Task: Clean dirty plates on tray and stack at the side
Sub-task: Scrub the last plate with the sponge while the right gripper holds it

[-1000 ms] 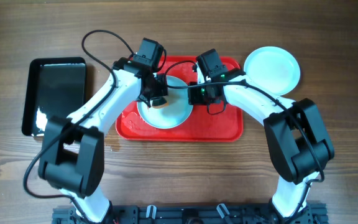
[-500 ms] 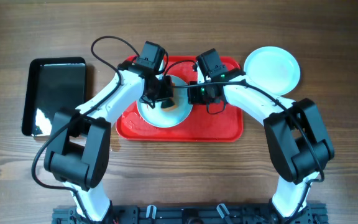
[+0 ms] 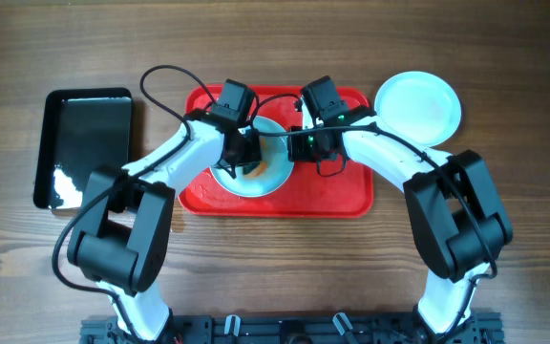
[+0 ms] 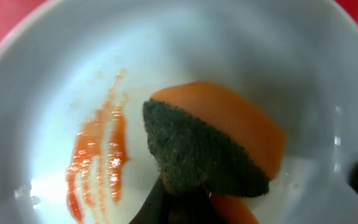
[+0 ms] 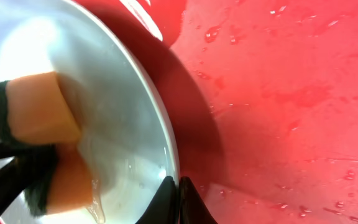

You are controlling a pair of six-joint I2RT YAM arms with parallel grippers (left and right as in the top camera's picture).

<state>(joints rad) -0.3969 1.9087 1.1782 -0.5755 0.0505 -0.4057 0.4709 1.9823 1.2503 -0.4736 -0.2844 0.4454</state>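
A pale blue-white dirty plate (image 3: pixel 270 174) lies on the red tray (image 3: pixel 332 196). It carries an orange-brown smear (image 4: pixel 98 155). My left gripper (image 3: pixel 242 158) is shut on an orange sponge with a dark scouring face (image 4: pixel 210 149) and holds it on the plate just right of the smear. My right gripper (image 5: pixel 178 190) is shut on the plate's right rim (image 5: pixel 166 140). The sponge also shows in the right wrist view (image 5: pixel 39 118). Another plate (image 3: pixel 418 107), smear-free, lies on the table right of the tray.
A glossy black tray (image 3: pixel 86 143) lies on the wooden table at the left. The red tray's surface is wet with droplets (image 5: pixel 278 99). Cables loop above the left arm (image 3: pixel 165 81).
My left gripper has lowered the sponge onto the plate. The right gripper and the plate have stayed in place.
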